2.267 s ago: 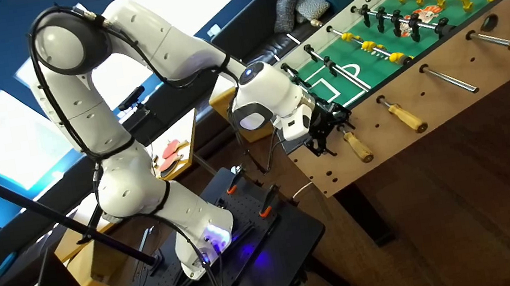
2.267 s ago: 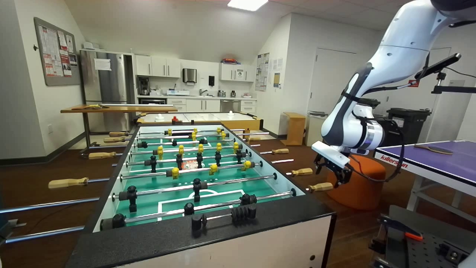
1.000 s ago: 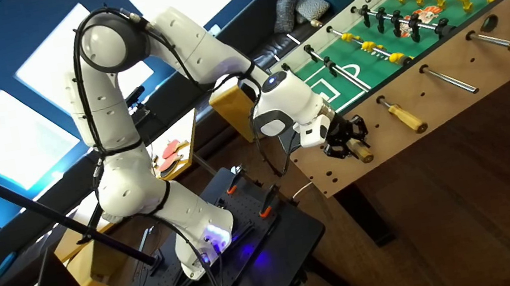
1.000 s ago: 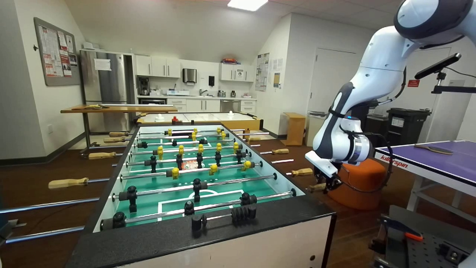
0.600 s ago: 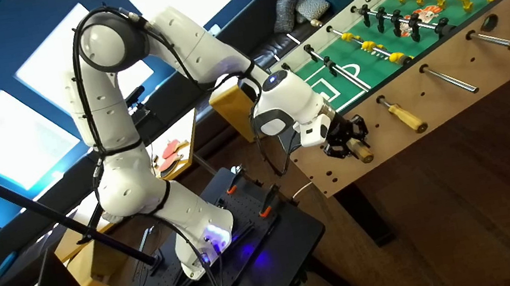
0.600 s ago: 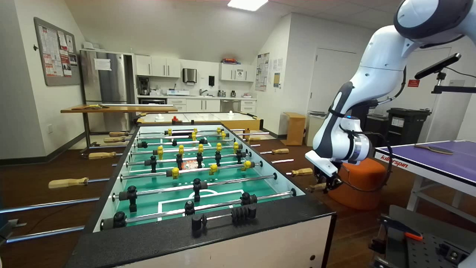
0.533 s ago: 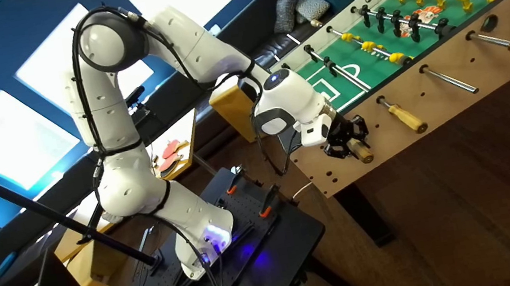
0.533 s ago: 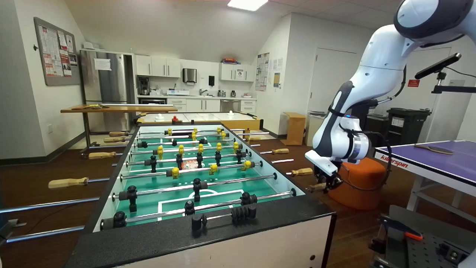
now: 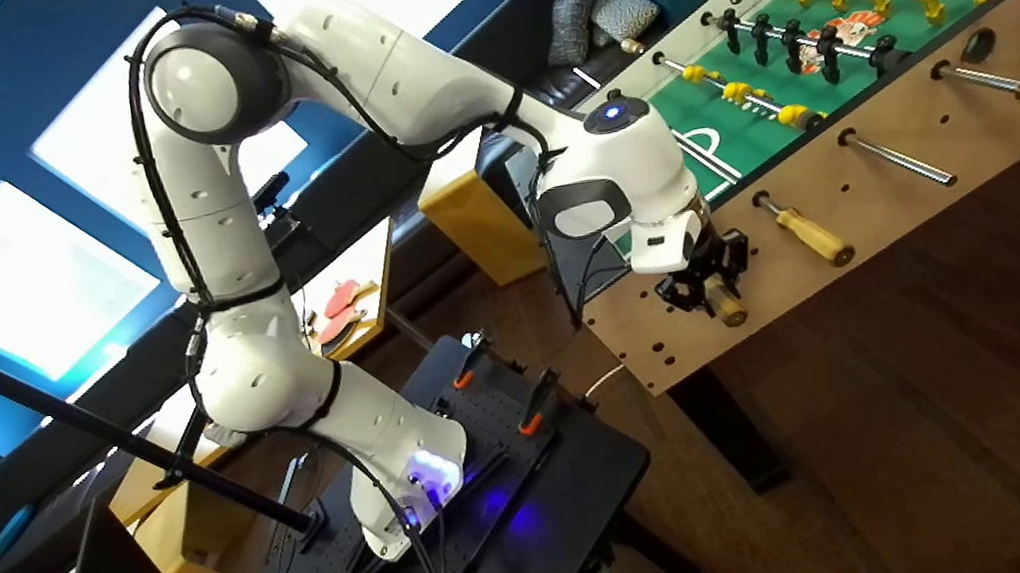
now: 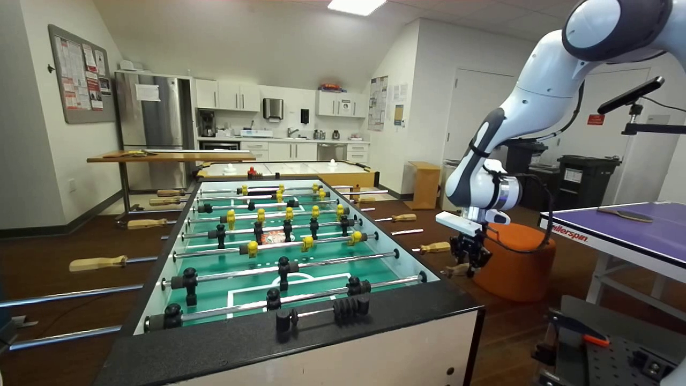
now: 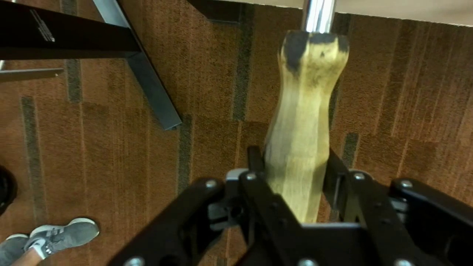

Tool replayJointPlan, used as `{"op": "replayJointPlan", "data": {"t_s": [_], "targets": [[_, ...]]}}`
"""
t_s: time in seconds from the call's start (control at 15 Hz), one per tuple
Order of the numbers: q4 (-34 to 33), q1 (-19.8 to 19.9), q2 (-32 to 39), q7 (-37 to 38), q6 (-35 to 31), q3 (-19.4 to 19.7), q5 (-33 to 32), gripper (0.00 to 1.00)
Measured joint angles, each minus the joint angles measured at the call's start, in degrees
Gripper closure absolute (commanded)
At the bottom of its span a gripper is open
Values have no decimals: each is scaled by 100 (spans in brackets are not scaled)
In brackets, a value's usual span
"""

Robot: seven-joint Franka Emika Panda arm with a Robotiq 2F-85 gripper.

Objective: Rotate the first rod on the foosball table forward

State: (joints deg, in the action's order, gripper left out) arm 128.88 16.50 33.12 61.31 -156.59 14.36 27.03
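The foosball table (image 10: 289,343) shows in both exterior views. Its first rod (image 10: 236,308), carrying black players, lies nearest the table's end. That rod's pale wooden handle (image 11: 301,147) points from its chrome shaft down between my fingers in the wrist view. My gripper (image 11: 295,166) is shut on the handle, a finger (image 11: 255,160) against one side and the opposite finger on the other. In an exterior view the handle's butt end (image 9: 727,307) sticks out past the gripper. The players' heads stand up, roughly upright. The handle's middle is hidden by the fingers.
Beside the gripper a second rod's handle (image 9: 811,236) projects from the table side. An orange stool (image 10: 517,276) stands behind the gripper, a purple ping-pong table (image 10: 654,225) farther right. A person's shoe (image 11: 64,234) is on the floor.
Since the earliest frames the gripper has come down and shut on the handle. Over the last half second the hand tips more upright, swinging toward the foosball table about the handle; the players barely turn.
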Motion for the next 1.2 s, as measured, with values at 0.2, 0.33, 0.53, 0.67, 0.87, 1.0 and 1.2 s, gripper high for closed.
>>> {"op": "replayJointPlan", "data": {"t_s": [0.2,0.33,0.53,0.67,0.87,1.0,1.2], "targets": [[-466,-1,170,232,856,132,-280,84],[-834,2,333,425,1451,198,-470,84],[-1400,15,606,672,2282,255,-717,84],[-1764,30,797,811,2780,267,-841,84],[-2292,63,1086,936,3462,274,-945,84],[-2628,101,1276,1001,3874,274,-1001,84],[-3147,171,1579,1058,4490,274,-1034,84]]}}
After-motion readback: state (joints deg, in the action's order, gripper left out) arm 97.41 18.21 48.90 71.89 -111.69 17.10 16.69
